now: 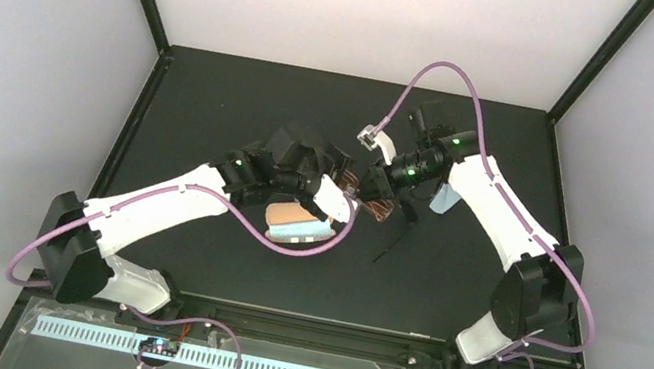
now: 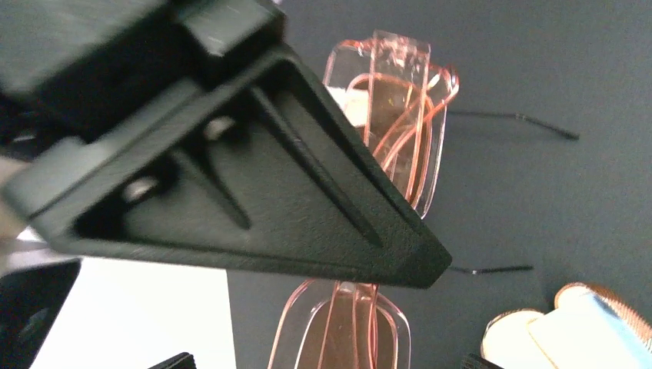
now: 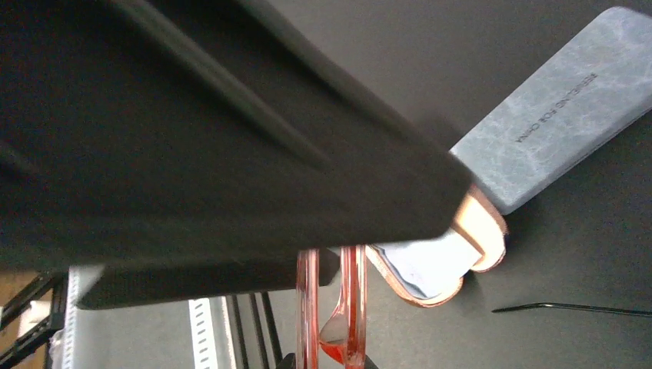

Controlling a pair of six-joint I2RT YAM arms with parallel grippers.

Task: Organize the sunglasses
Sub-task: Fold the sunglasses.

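Note:
The reddish-brown sunglasses [image 1: 373, 209] hang above the mat between both arms, folded. My right gripper [image 1: 382, 194] is shut on them; in the right wrist view the frame [image 3: 332, 307] runs edge-on between the jaws [image 3: 330, 304]. My left gripper [image 1: 342, 197] is open, its fingers standing wide on either side of the same pair [image 2: 400, 131] without pressing it. The black sunglasses [image 1: 391, 242] lie on the mat to the right of the case, their thin arms [image 2: 523, 119] spread out.
An open brown case [image 3: 553, 108] with a tan lining and a light blue cloth [image 3: 430, 261] inside lies under the left gripper, also in the top view [image 1: 301, 225]. A light blue-grey object [image 1: 445, 199] is partly hidden under the right arm.

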